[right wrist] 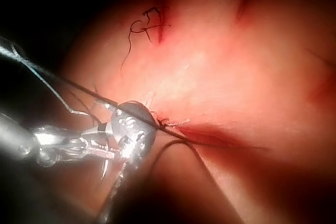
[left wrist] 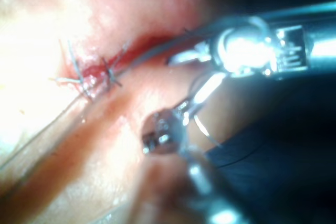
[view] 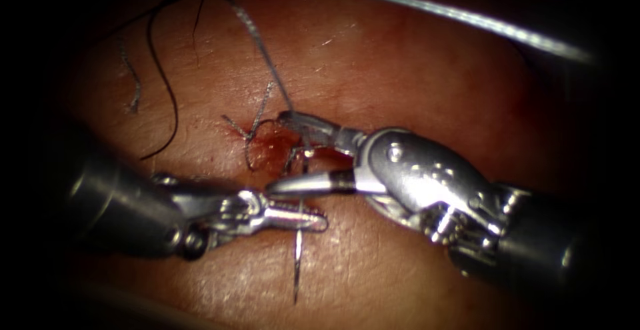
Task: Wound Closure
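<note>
- Nearest the endoscope, the right tool is the largest metal thing in view, coming in from the right with its jaws spread wide over the cut; the upper jaw reaches to the thread at the wound and the lower one lies just above the left tool's tip, and nothing is held between them.
- Tissue forms the whole working surface (pale pink skin, darkening toward the edges), with red fluid pooled at the cut.
- From the left comes the left tool, its jaws closed on the needle near the upper end of what shows; the needle hangs steeply below the jaws with its point down, over the tissue below the cut, and not in the tissue as far as can be seen.
- Thread runs up from the wound and arcs away toward the right.
- Two tools and one needle are in view; several loose thread ends lie on the tissue left of the cut.
- Light marks like lettering can be seen on the right tool's shaft near its wrist.
</note>
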`<action>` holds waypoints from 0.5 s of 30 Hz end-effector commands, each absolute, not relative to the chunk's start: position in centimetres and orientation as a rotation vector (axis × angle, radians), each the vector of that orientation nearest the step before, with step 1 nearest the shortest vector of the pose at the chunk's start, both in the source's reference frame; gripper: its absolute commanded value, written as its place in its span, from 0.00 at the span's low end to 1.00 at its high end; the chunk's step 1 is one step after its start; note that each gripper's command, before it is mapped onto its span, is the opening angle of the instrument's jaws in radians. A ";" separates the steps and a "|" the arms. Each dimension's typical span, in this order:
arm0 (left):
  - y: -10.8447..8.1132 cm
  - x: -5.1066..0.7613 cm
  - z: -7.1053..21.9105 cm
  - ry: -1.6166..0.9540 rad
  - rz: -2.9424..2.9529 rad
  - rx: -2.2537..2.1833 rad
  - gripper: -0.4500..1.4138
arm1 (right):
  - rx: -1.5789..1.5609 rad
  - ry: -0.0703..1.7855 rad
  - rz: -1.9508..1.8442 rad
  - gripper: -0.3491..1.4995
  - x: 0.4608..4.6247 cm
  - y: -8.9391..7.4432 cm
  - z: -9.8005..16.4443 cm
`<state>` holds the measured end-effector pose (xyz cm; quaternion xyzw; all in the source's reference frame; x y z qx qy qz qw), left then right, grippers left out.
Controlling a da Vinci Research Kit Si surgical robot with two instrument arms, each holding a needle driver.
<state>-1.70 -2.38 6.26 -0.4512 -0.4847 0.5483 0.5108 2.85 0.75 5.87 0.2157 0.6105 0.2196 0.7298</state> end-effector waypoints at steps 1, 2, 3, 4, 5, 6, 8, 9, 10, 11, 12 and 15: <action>-2.4 -1.71 6.3 -1.168 1.319 -1.083 0.00 | 0.477 1.347 0.484 0.70 2.93 0.7 5.9; -2.4 -1.70 6.3 -1.169 1.319 -1.082 0.00 | 0.477 1.347 0.483 0.70 2.93 0.7 5.9; -2.4 -1.69 6.3 -1.170 1.319 -1.082 0.00 | 0.478 1.348 0.483 0.65 2.92 0.7 5.9; -2.4 -1.69 6.3 -1.170 1.319 -1.082 0.00 | 0.478 1.348 0.483 0.65 2.92 0.7 5.9; -2.4 -1.70 6.3 -1.170 1.319 -1.083 0.00 | 0.479 1.348 0.483 0.58 2.92 0.7 5.9; -2.4 -1.70 6.3 -1.170 1.319 -1.083 0.00 | 0.479 1.348 0.483 0.56 2.92 0.7 5.9; -2.4 -1.72 6.3 -1.168 1.320 -1.083 0.00 | 0.473 1.361 0.491 0.55 2.91 0.7 5.9; -2.5 -1.74 6.3 -1.166 1.321 -1.084 0.00 | 0.467 1.372 0.502 0.55 2.90 0.8 5.9; -2.5 -1.75 6.3 -1.166 1.322 -1.085 0.00 | 0.467 1.375 0.504 0.55 2.90 0.8 5.8; -2.5 -1.76 6.4 -1.165 1.326 -1.083 0.00 | 0.469 1.382 0.508 0.55 2.89 0.8 5.8; -2.5 -1.76 6.4 -1.166 1.327 -1.084 0.00 | 0.467 1.390 0.511 0.56 2.90 0.8 5.8; -2.5 -1.77 6.4 -1.165 1.332 -1.089 0.00 | 0.468 1.397 0.515 0.55 2.91 0.8 5.7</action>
